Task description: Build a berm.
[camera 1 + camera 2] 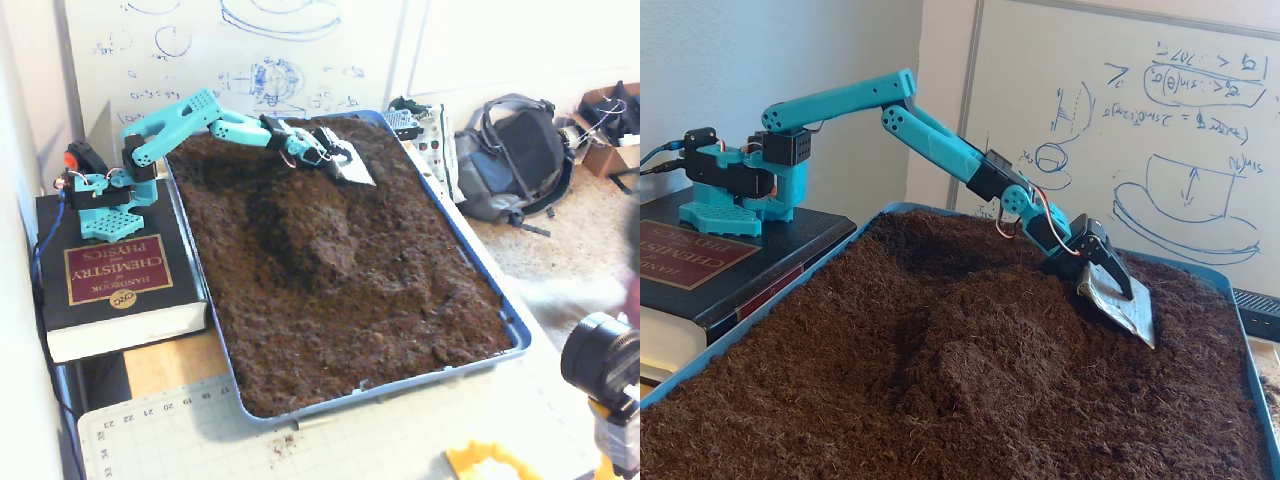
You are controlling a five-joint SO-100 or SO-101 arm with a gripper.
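While its grip is unclear, the end effector (1118,300) meets soil beside the "CHEMISTRY" book (115,285).

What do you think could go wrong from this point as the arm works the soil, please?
1. The metal scoop blade sits low on the soil near the tray's far rim; a push that way might spill soil.
2. A deep drag toward the berm could flatten the ridge.
3. The arm's base stands on a book, which might shift under load.

chemistry book (118,280), backpack (515,160) (on floor)
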